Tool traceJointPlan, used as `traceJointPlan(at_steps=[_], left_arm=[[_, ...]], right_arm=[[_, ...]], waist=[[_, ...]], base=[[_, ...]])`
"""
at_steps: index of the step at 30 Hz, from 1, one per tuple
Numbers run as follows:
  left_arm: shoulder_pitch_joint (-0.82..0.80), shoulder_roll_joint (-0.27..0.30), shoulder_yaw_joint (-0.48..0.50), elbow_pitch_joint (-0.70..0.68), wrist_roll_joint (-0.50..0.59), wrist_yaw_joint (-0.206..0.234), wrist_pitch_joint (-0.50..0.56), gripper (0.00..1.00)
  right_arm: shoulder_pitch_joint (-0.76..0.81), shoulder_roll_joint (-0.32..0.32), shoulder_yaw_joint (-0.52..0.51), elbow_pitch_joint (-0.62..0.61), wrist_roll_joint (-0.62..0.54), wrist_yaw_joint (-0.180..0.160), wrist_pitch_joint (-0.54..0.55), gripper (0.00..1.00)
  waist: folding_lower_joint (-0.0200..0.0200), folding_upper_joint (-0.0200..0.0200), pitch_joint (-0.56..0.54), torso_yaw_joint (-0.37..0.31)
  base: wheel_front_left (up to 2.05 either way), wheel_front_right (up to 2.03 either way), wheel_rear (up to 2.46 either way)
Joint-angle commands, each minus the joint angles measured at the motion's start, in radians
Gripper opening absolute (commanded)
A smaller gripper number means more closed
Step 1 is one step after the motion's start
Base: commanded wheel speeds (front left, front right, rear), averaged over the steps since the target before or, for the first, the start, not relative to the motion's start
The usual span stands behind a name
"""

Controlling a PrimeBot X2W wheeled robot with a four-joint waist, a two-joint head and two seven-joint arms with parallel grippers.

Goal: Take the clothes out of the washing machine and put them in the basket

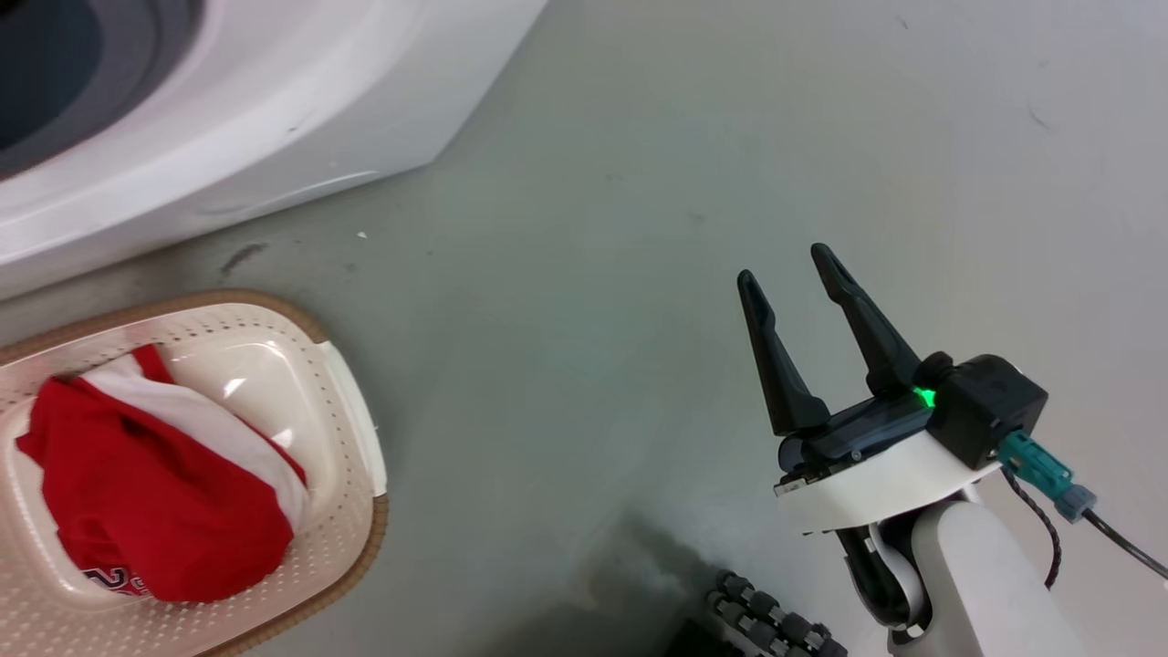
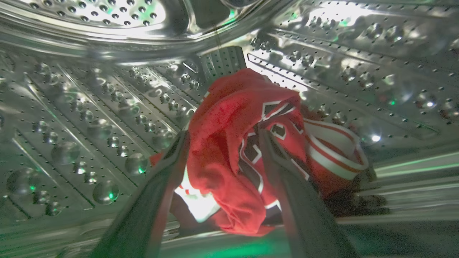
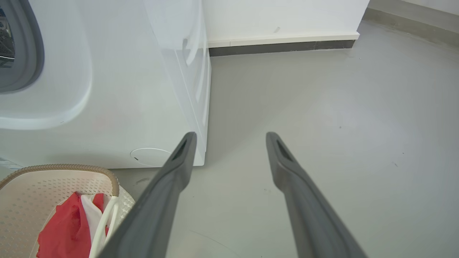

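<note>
Inside the washing machine's steel drum lies a bunched red jersey with white stripes and black-and-white lettering. My left gripper is open, its fingers straddling the front of that jersey, and the cloth bulges between them. The cream basket with a brown rim stands on the floor below the washing machine. It holds another red and white garment. My right gripper hovers open and empty over the bare floor, to the right of the basket.
Grey floor stretches right of the washer. A white wall with a dark skirting strip runs behind. Part of my wheeled base shows at the bottom. The washer's grey porthole rim is at the far left.
</note>
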Motion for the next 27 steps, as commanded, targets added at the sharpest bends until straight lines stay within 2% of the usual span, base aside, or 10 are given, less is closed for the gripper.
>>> traceJointPlan(at_steps=[1,8,13,14,15,16,20,27], left_arm=[[-0.01,0.011,-0.004,0.002,0.004,-0.005,0.016,1.0],[-0.05,0.039,-0.005,0.009,0.001,0.012,0.184,1.0],[-0.01,0.049,0.0,0.005,0.003,0.04,0.251,0.99],[-0.003,0.05,0.004,-0.001,0.001,0.048,0.249,0.47],[0.002,0.052,0.005,-0.005,0.0,0.054,0.245,0.09],[0.005,0.056,0.006,-0.008,0.002,0.06,0.242,0.0],[0.009,0.075,0.009,-0.031,0.015,0.086,0.166,0.0],[0.008,0.092,0.007,-0.019,0.025,0.111,-0.09,0.0]], right_arm=[[-0.016,0.003,0.005,0.004,0.003,-0.001,-0.004,1.0],[-0.027,0.004,0.043,0.013,0.023,-0.001,-0.014,1.0],[-0.028,0.003,0.054,0.017,0.034,-0.001,-0.018,1.0],[-0.026,0.003,0.054,0.017,0.036,-0.001,-0.018,1.0],[-0.024,0.003,0.055,0.017,0.036,-0.001,-0.019,1.0],[-0.022,0.003,0.055,0.018,0.037,-0.001,-0.019,1.0],[-0.026,0.003,0.053,0.021,0.042,-0.001,-0.02,1.0],[-0.044,0.003,0.057,0.029,0.043,-0.001,-0.02,1.0]], waist=[[-0.0002,0.0,0.027,-0.027],[-0.0002,0.0,0.06,-0.063],[-0.0002,0.0,0.067,-0.074],[-0.0002,0.0,0.067,-0.075],[-0.0002,0.0,0.067,-0.076],[-0.0002,0.0,0.067,-0.076],[-0.0002,0.0,0.068,-0.079],[-0.0002,0.0,0.045,-0.078]], base=[[0.0,0.0,0.0],[0.0,0.0,0.0],[0.0,0.0,0.0],[0.0,0.0,0.0],[0.0,0.0,0.0],[0.0,0.0,0.0],[0.0,0.0,0.0],[0.0,0.0,0.0]])
